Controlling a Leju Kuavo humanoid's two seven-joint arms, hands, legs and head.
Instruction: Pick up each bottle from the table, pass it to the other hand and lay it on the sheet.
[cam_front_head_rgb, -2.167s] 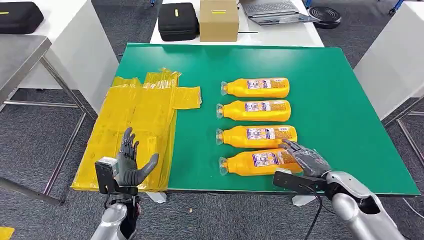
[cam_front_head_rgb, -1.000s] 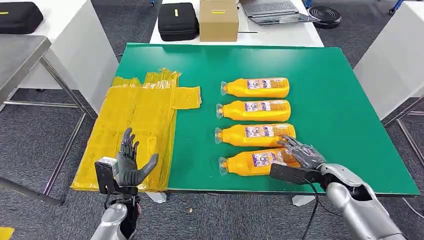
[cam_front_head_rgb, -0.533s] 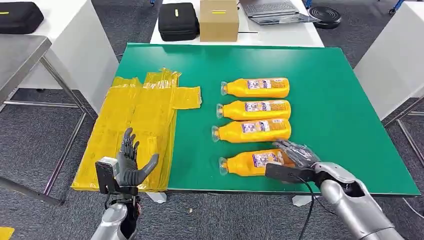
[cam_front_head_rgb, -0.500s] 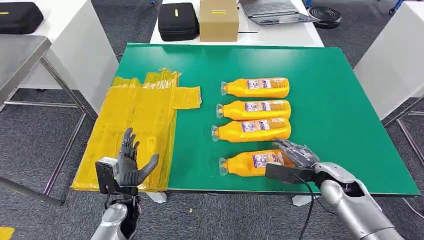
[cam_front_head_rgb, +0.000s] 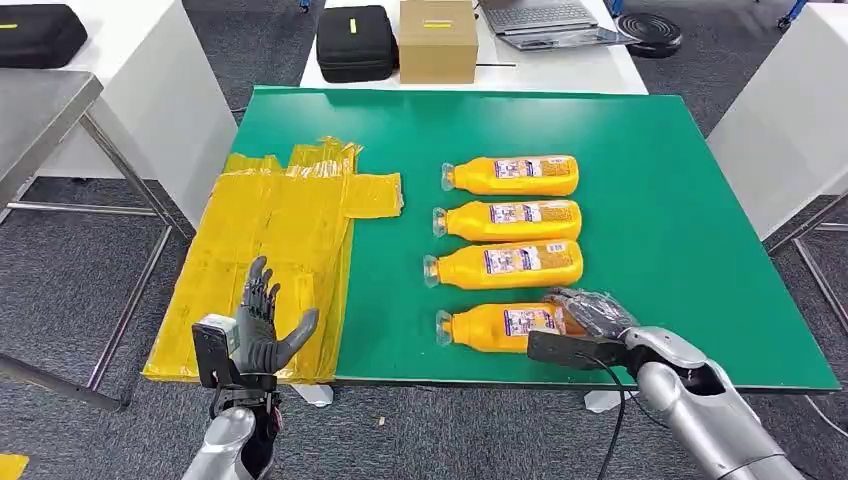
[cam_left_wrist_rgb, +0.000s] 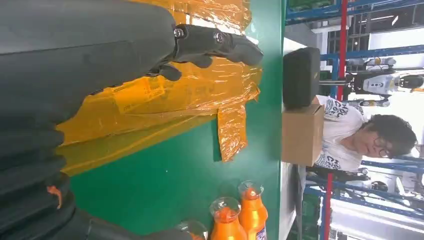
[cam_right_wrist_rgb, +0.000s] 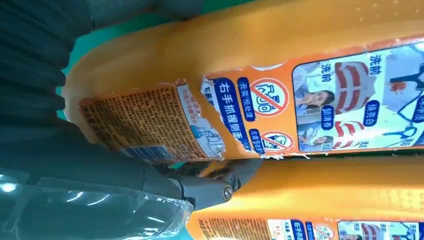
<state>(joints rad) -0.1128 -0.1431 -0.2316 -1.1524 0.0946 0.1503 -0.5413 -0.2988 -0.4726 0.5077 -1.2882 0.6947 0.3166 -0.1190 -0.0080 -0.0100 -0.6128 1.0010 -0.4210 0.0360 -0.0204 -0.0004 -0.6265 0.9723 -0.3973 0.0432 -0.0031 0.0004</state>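
Right hand (cam_front_head_rgb: 592, 312) has slid down onto the base end of the nearest orange bottle (cam_front_head_rgb: 497, 326), nudging the next bottle (cam_front_head_rgb: 505, 265) off toward the far edge of the green table (cam_front_head_rgb: 680, 230). Fingers (cam_right_wrist_rgb: 212, 182) now wrap the bottle's base, one wedged between it and its neighbour; looks like a grip closing, lift not yet started. Left hand (cam_front_head_rgb: 262, 325) waits open, fingers spread, palm inward, over the near edge of the yellow sheet (cam_front_head_rgb: 275, 240). Step: first pickup. Next calls for a firm hold, lifting clear of the row, carrying it to the left hand. Bottle lies on its side by the near edge, cap toward the sheet, label torn and peeling
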